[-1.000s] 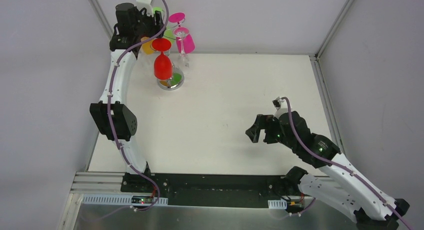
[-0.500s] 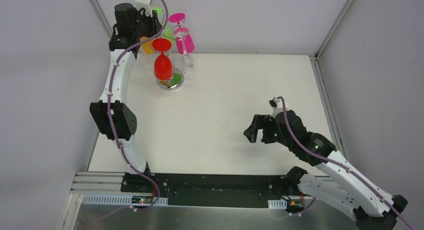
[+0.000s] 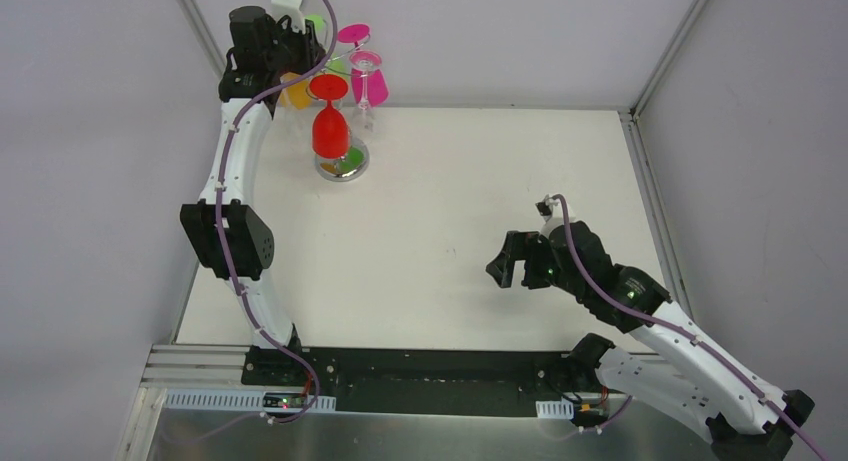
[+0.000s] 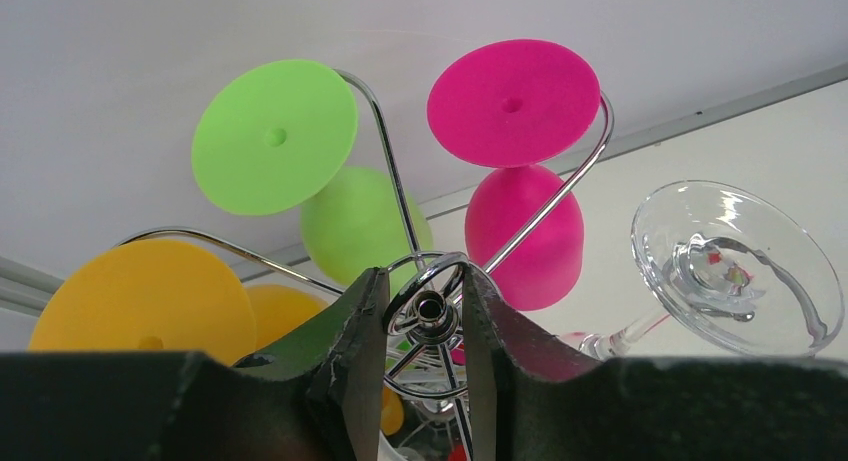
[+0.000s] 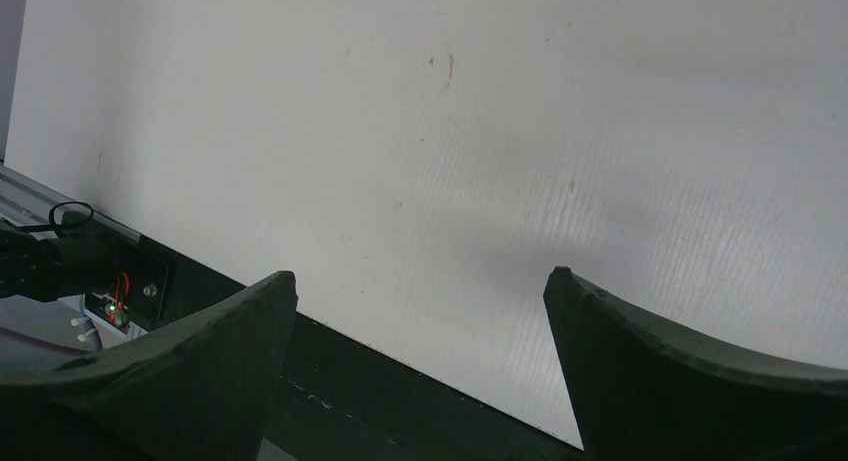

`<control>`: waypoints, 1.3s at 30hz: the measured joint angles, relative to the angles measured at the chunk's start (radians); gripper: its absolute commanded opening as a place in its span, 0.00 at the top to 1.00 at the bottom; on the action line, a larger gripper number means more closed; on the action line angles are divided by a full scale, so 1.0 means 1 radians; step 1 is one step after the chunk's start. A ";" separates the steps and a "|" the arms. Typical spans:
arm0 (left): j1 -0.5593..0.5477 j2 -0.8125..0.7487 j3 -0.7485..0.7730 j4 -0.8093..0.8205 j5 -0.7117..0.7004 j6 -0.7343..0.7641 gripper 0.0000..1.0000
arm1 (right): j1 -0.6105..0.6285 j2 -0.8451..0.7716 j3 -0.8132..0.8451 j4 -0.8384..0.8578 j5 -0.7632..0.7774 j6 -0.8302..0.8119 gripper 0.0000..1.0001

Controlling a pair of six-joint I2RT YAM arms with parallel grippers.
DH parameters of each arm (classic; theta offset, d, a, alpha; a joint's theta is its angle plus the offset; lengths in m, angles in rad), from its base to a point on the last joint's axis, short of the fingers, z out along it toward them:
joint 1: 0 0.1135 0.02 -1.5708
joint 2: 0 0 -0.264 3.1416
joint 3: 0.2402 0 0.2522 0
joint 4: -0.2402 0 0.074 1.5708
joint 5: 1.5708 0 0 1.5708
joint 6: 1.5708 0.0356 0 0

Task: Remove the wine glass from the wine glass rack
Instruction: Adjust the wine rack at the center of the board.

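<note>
The chrome wine glass rack stands at the table's back left, its round base on the table. Red, pink, green and yellow wine glasses hang upside down from it. A clear glass shows beside the pink one. My left gripper is at the rack's top. In the left wrist view my left gripper is shut on the rack's top ring, with the pink, green, yellow and clear glasses around it. My right gripper is open and empty.
The white table is fenced by a metal frame and grey walls close behind the rack. The right wrist view shows my right gripper above bare table, with the black front rail below it.
The rack with its glasses is still at the table's back left. My right gripper has drifted a little toward the near edge, still open.
</note>
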State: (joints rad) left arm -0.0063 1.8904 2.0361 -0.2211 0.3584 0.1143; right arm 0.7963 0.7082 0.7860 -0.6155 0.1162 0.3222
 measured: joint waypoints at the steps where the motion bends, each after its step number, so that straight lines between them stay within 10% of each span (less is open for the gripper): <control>1: 0.000 0.000 0.000 0.002 0.000 0.000 1.00 | 0.000 0.000 0.000 0.000 -0.001 0.000 0.01; 39: -0.008 -0.082 -0.154 0.131 0.029 -0.078 1.00 | 0.000 -0.055 -0.033 -0.002 -0.021 0.018 0.01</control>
State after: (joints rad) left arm -0.0147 1.8080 1.8820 -0.0902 0.3878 0.0364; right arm 0.7963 0.6533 0.7532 -0.6174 0.0956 0.3401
